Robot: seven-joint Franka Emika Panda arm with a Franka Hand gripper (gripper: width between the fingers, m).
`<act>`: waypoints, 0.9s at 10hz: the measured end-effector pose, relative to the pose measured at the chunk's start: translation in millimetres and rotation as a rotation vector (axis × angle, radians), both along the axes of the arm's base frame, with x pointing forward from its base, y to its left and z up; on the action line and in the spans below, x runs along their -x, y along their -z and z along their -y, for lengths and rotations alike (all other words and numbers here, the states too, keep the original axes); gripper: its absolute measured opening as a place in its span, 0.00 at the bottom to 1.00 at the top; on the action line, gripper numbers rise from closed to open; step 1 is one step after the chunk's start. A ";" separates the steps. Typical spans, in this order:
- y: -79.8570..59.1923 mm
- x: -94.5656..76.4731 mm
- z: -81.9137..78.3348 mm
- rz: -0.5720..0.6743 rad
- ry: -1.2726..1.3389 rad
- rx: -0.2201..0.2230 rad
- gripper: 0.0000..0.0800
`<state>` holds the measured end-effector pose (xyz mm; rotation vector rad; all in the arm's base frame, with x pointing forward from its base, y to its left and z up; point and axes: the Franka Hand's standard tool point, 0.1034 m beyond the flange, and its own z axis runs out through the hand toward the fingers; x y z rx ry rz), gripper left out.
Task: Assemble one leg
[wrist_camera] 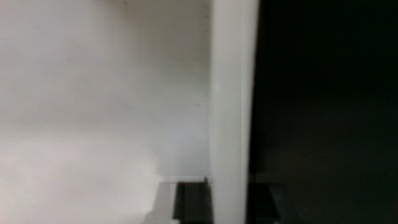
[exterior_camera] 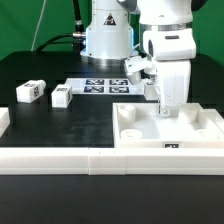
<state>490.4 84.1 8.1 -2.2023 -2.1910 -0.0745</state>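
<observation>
Closest to the lens, a white rail runs along the table's front edge, and just behind it at the exterior view's right sits the tray. One leg lies on the black table at the exterior view's left with a second leg near it, both well apart from the gripper, which reaches down into the tray; its fingers are nearly closed. Behind the legs lies the marker board; the wrist view is a white blur against black
</observation>
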 end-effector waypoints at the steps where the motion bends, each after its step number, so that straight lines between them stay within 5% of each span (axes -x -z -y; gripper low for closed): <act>1: 0.0 -4.4 -0.9 0.001 0.000 -0.001 0.07; 6: -0.4 -11.9 -1.8 -0.030 0.041 0.009 0.07; 8: -0.3 -11.9 -1.4 -0.030 0.043 0.009 0.16; 9: -0.3 -11.9 -1.3 -0.030 0.043 0.009 0.39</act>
